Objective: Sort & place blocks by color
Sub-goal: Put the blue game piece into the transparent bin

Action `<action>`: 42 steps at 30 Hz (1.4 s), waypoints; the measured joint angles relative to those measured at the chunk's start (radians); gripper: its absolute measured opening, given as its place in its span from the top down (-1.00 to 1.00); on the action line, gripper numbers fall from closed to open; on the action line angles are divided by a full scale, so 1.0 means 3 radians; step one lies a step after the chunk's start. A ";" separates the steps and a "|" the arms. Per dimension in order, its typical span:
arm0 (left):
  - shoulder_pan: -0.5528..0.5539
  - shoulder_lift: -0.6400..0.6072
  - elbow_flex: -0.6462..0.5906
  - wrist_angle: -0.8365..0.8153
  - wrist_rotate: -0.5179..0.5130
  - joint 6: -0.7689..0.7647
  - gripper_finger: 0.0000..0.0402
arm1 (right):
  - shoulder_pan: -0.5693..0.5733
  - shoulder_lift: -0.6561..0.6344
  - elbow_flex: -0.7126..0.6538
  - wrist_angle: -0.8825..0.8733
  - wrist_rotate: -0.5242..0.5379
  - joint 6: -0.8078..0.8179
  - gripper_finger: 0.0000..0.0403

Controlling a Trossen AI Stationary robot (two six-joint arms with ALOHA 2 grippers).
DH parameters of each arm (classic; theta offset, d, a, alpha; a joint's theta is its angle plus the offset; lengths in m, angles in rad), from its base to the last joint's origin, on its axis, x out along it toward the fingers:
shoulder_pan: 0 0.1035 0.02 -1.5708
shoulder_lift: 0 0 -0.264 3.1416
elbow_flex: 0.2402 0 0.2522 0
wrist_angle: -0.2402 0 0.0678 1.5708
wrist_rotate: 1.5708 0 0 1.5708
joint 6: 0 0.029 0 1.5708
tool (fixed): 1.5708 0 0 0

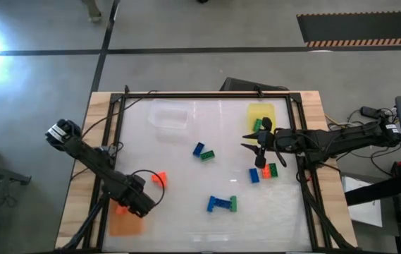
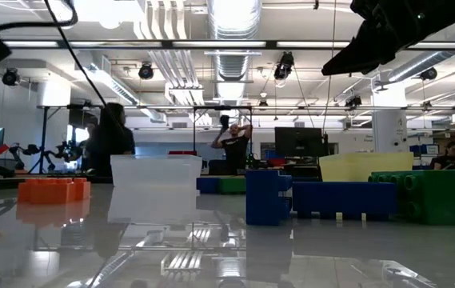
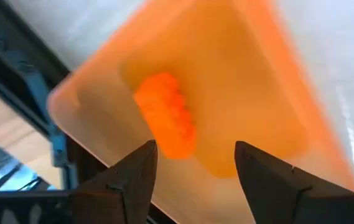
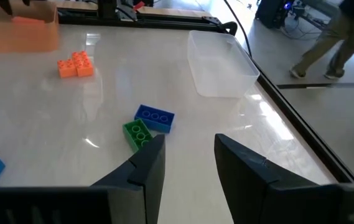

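Observation:
Small studded blocks lie scattered on the white table. An orange block [image 3: 164, 123] lies flat inside the orange tray [image 3: 239, 74] at the near left corner. My left gripper [image 3: 194, 163] hovers open just above it, one finger on either side, touching nothing. Another orange block [image 1: 159, 178] sits loose nearby. A blue and green pair [image 4: 149, 124] lies mid-table, in front of my open right gripper [image 4: 189, 149], which hangs above the table right of centre [image 1: 249, 143]. A green block [image 1: 260, 124] rests on the yellow tray [image 1: 263, 111].
A clear tub [image 1: 168, 116] stands at the far left. A blue and green row [image 1: 221, 204] lies near the front edge. Blue, orange and green blocks [image 1: 263, 171] cluster under the right arm. A black frame [image 1: 207, 94] rims the table. People stand in the room behind.

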 joint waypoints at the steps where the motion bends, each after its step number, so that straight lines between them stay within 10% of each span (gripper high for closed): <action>1: 0.0014 -0.0006 0.0056 -0.0003 -0.0001 0.0033 0.01 | 0.0000 0.0000 -0.0006 0.0003 0.0000 0.0007 0.35; 11: 0.0284 -0.0011 0.0468 0.0003 -0.0383 0.0597 0.01 | 0.0000 0.0000 -0.0109 0.0037 0.0026 0.0069 0.35; 25: 0.1158 -0.0014 0.0391 0.1304 -0.2231 0.3167 0.01 | 0.0000 0.0000 -0.0092 0.0248 0.0025 0.0148 0.35; 33: 0.1608 0.0254 0.0363 0.2766 -0.2299 0.4448 0.01 | 0.0000 0.0000 -0.0092 0.0293 0.0026 0.0112 0.35; 42: 0.1979 0.0905 0.0358 0.3489 -0.2300 0.4401 0.01 | 0.0000 -0.0009 0.0102 0.0429 0.0028 -0.0437 0.35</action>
